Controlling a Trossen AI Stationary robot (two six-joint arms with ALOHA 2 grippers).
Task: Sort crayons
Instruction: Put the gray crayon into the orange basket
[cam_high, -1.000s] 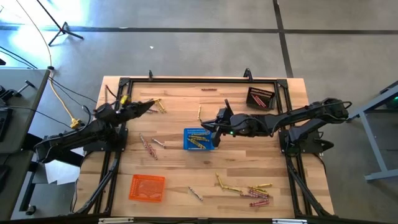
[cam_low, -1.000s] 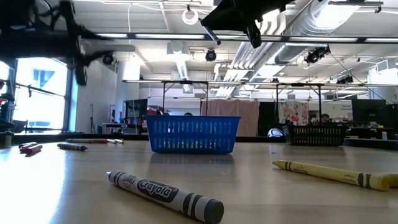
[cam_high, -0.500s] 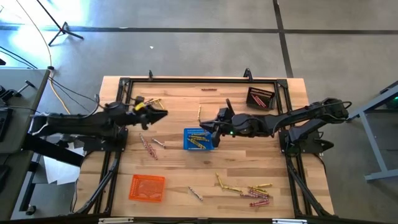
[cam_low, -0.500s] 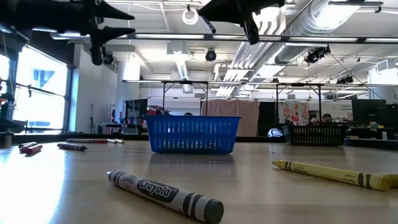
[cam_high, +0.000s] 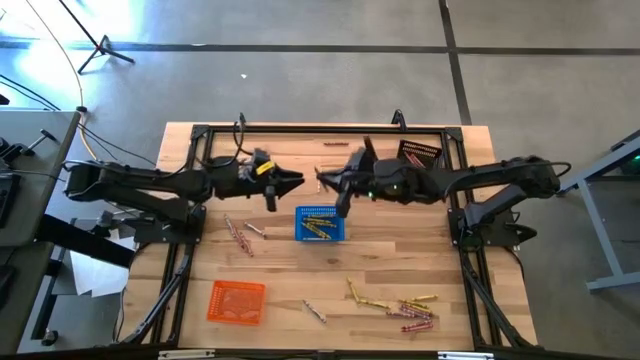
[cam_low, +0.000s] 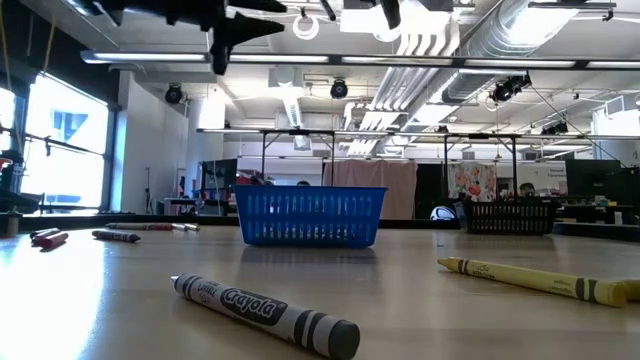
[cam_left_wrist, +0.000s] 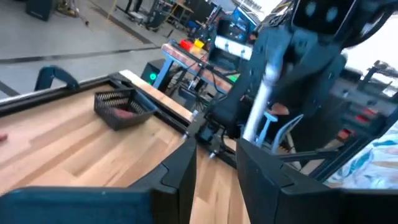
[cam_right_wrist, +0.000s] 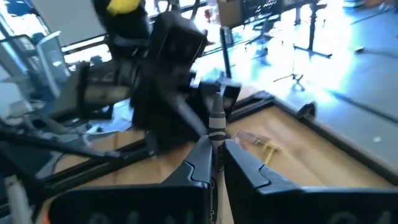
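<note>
We hold a grey crayon (cam_right_wrist: 216, 127) upright in the closed jaws of our right gripper (cam_high: 325, 181) at the frame's upper middle, its tip facing the empty, parted jaws of our left gripper (cam_high: 296, 182) just beside it.

A pale wooden surface (cam_high: 280, 265) stands on a grey concrete floor (cam_high: 300, 80) crossed by dark seams. Beyond it, bright windows (cam_low: 60, 150) light an open workshop hung with white ceiling ducts (cam_low: 470, 50), with a curtain (cam_low: 370, 185) further back.
</note>
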